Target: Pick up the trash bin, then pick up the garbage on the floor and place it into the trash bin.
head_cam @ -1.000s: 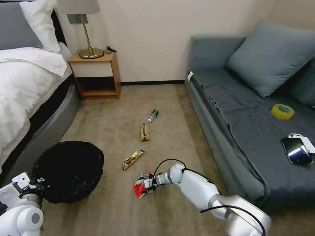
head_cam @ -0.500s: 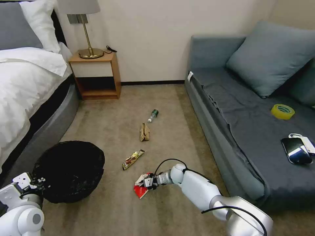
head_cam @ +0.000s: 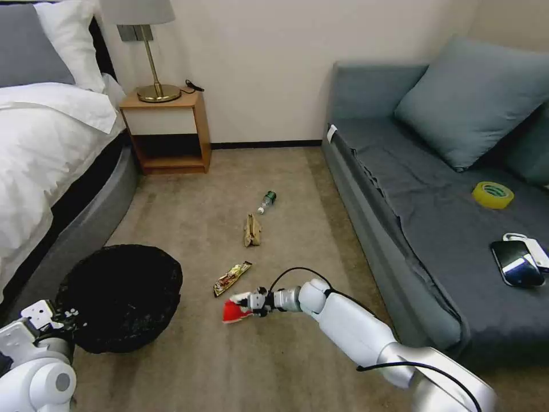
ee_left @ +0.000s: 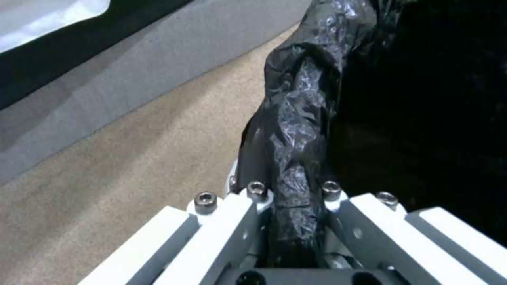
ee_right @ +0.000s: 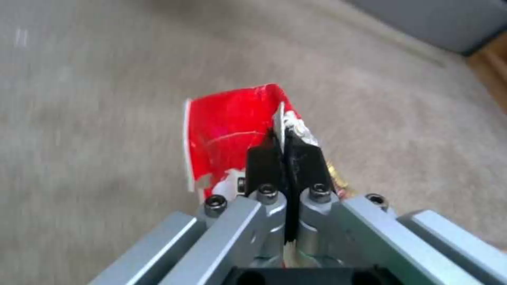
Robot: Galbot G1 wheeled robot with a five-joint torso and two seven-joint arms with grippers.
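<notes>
Crinkled, glossy black plastic bag (ee_left: pixel 296 130) over the rim of the trash bin (head_cam: pixel 120 297), pinched between smooth white fingers (ee_left: pixel 222 225) of the left gripper (ee_left: pixel 290 206). Shiny red snack packet (ee_right: pixel 227 126), foil-like, creased, clamped between matt black pads (ee_right: pixel 264 162) on the brushed grey metal right gripper (ee_right: pixel 288 158). Short, matt beige carpet (head_cam: pixel 189 223), slightly rough. Glossy gold-brown candy wrapper (head_cam: pixel 231 278). Crumpled matt brown paper bag (head_cam: pixel 252 230). Clear plastic bottle (head_cam: pixel 266 201). Matt grey-blue cloth sofa (head_cam: pixel 434 229).
</notes>
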